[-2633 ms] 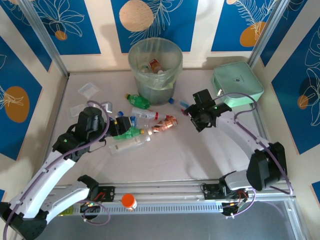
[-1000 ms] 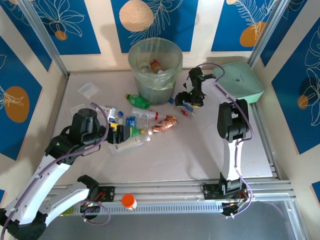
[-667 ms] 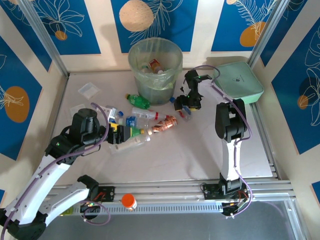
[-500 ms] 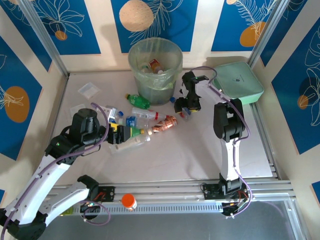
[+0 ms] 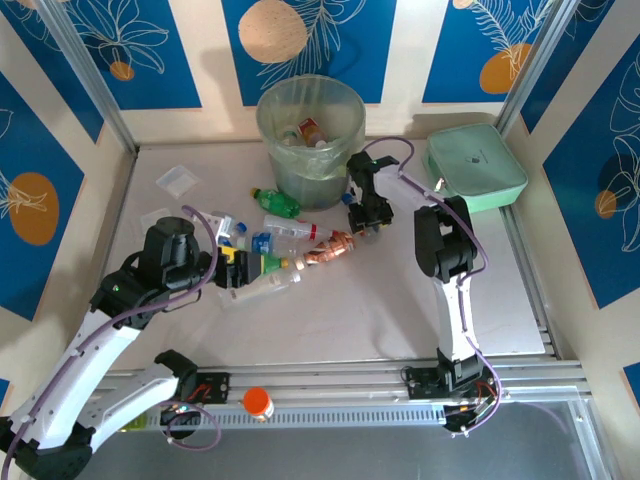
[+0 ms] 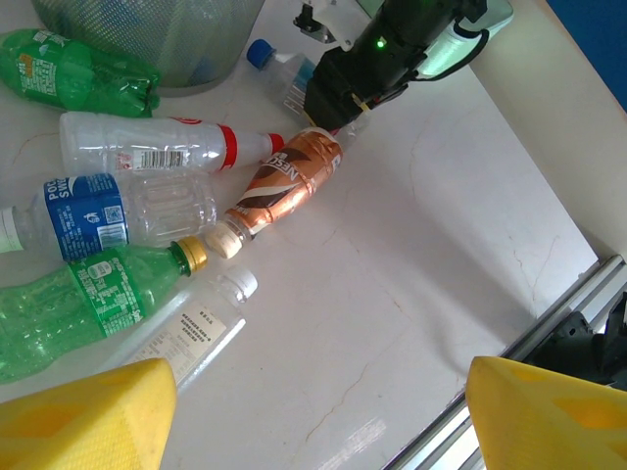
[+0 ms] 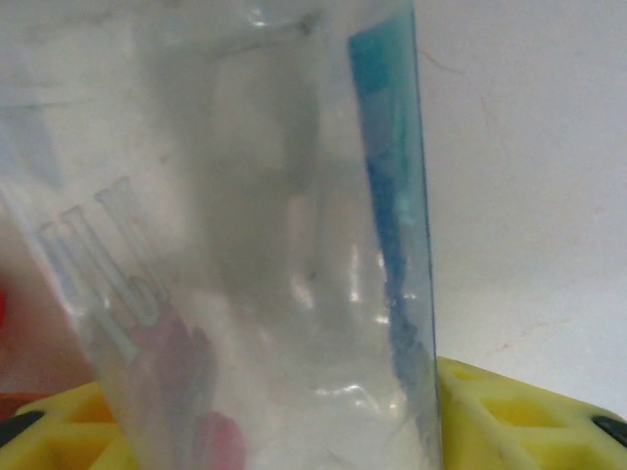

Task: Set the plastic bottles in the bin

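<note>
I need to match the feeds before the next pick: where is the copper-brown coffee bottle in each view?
Top external: the copper-brown bottle lies mid-table in front of the bin, at the right end of the bottle cluster.
Left wrist: upper centre, slanted, with its cream cap toward the lower left.
Right wrist: close-up of a clear bottle with a blue label edge.
Shared landmark: the clear bottle with the red band, lying beside it on the bin side.

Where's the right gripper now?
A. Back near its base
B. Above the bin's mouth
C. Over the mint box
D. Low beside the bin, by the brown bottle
D: the right gripper is just right of the bin, at the far end of the brown bottle, with a clear bottle between its fingers.
</note>
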Robot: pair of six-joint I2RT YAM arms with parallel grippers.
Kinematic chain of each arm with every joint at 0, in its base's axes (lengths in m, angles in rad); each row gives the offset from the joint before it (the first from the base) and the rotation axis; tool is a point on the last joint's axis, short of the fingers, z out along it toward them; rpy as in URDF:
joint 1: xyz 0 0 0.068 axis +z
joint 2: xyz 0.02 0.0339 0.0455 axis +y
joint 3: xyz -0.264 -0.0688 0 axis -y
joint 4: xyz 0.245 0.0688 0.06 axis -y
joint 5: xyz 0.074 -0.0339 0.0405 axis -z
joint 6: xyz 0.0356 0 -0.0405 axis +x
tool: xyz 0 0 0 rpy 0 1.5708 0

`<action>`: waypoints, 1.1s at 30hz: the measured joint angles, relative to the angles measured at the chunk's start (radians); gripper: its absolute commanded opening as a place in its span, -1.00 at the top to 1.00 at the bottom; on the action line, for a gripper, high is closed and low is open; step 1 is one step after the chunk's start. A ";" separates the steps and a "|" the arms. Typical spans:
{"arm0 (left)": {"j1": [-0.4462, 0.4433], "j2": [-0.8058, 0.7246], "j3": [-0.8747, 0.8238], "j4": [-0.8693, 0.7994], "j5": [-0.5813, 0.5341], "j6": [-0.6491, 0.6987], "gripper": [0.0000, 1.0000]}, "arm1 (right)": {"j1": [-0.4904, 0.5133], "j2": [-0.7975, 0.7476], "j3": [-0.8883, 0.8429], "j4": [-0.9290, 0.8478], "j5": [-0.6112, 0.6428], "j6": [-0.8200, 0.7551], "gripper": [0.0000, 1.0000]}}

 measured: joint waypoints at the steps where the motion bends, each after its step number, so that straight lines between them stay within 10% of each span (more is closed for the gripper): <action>1: 0.000 0.000 0.000 0.000 0.000 0.000 -0.56 | 0.002 -0.017 -0.024 0.005 0.003 0.005 0.05; 18: 0.000 0.036 0.000 0.067 0.084 -0.069 -0.66 | 0.062 -0.594 -0.417 0.171 -0.059 0.186 0.10; 33: 0.000 0.201 0.034 0.412 0.338 -0.246 -0.98 | 0.133 -1.144 -0.756 0.652 -0.681 0.341 0.12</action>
